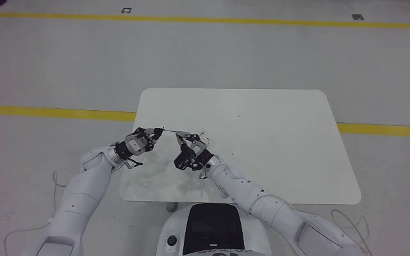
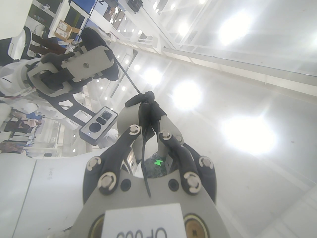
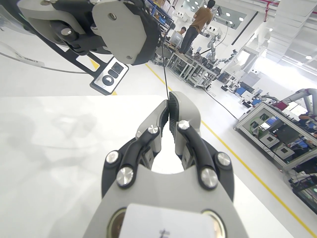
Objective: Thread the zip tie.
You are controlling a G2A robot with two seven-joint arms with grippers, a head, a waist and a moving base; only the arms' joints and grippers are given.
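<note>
A thin black zip tie (image 1: pixel 173 132) is stretched between my two grippers, above the near left part of the white table (image 1: pixel 269 141). My left gripper (image 1: pixel 154 133) is shut on one end of it. In the left wrist view its fingertips (image 2: pixel 138 105) pinch the tie (image 2: pixel 128 77), and a loose tail (image 2: pixel 146 174) hangs back between the fingers. My right gripper (image 1: pixel 186 137) is shut on the other end. In the right wrist view its pads (image 3: pixel 163 115) clamp the strap (image 3: pixel 165 75), which runs straight up to the left gripper (image 3: pixel 148 38).
Both grippers hover close to the table's left edge (image 1: pixel 136 128). Most of the tabletop (image 3: pixel 49 149) stretches away to the right. Yellow floor lines (image 1: pixel 64 113) run past the table. Workbenches (image 3: pixel 198 70) stand far off in the room.
</note>
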